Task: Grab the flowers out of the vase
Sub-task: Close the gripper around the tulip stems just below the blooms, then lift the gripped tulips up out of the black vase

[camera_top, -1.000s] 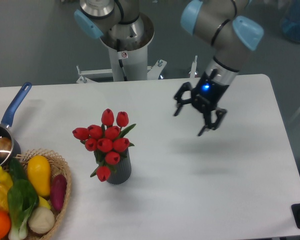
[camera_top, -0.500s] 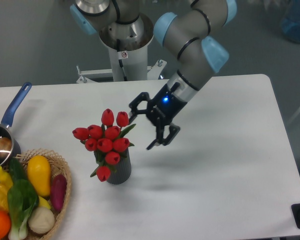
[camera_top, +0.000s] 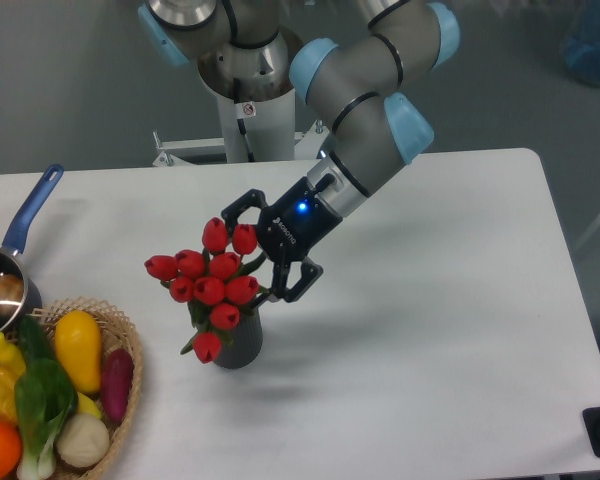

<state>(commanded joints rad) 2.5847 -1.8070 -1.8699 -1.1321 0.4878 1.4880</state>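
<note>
The flowers (camera_top: 212,282) are standing in the vase (camera_top: 239,342), with the gripper (camera_top: 252,245) just right and a basket (camera_top: 126,398) sitting left.

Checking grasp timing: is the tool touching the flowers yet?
Cannot tell. In the camera view the open tool overlaps the right edge of the flowers, and no gap or contact shows plainly.

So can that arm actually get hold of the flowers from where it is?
Probably yes. The gripper is open right beside the flowers, its jaws on either side of the right-hand buds, with nothing between. The vase stands below, clear of the jaws.
</note>
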